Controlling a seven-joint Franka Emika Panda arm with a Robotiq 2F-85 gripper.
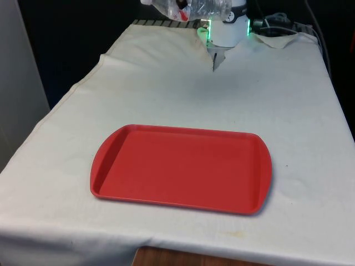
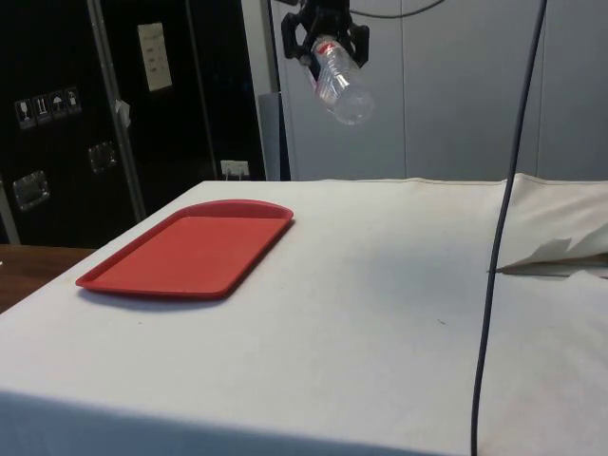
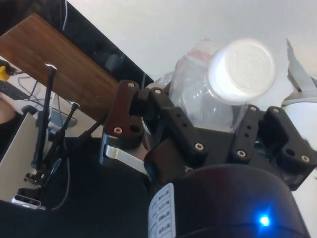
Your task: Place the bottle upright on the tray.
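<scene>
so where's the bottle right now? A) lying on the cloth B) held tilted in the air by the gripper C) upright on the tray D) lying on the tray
B: the gripper grips the bottle near its cap, tilted, high above the cloth; the tray has nothing on it.

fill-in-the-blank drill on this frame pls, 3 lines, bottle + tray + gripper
1. The gripper is shut on the ____.
2. The bottle hangs ____, not upright, high above the table.
3. The tray is ____ in colour and has nothing on it.

Missing words: bottle; tilted; red
</scene>
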